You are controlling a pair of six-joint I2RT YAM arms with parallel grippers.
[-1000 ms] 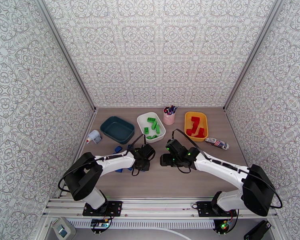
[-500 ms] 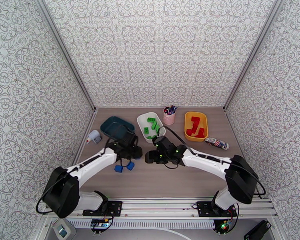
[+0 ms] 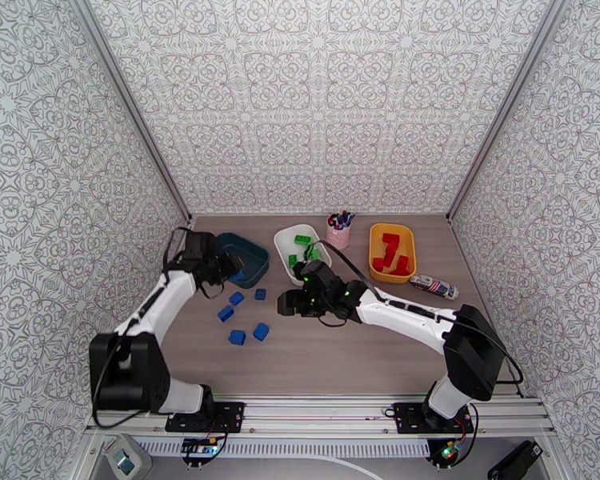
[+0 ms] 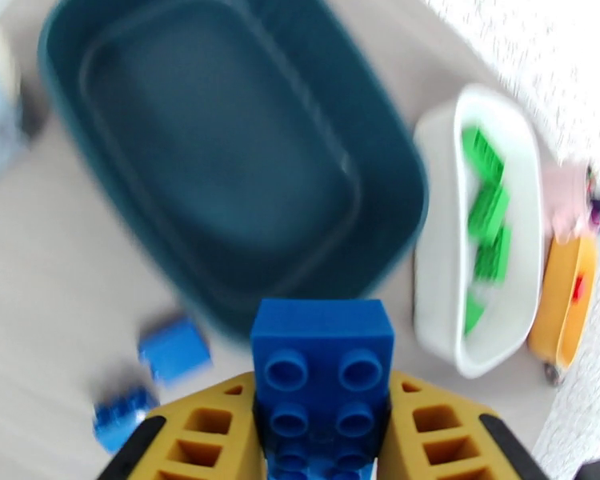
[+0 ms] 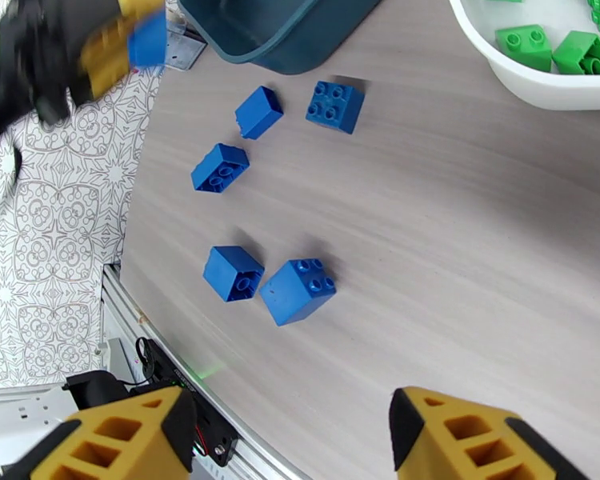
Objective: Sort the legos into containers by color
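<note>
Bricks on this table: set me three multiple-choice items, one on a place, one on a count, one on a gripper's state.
1. Which tub holds the green bricks? A teal, B white, C yellow.
2. How many loose blue bricks lie on the table? A three, B seven, C five.
3. The left gripper is: A shut on a blue brick, B open and empty, C shut on a red brick.
Key: B, they lie in the white tub; C, five are spread on the wood; A, that brick sits clamped between its fingers.
</note>
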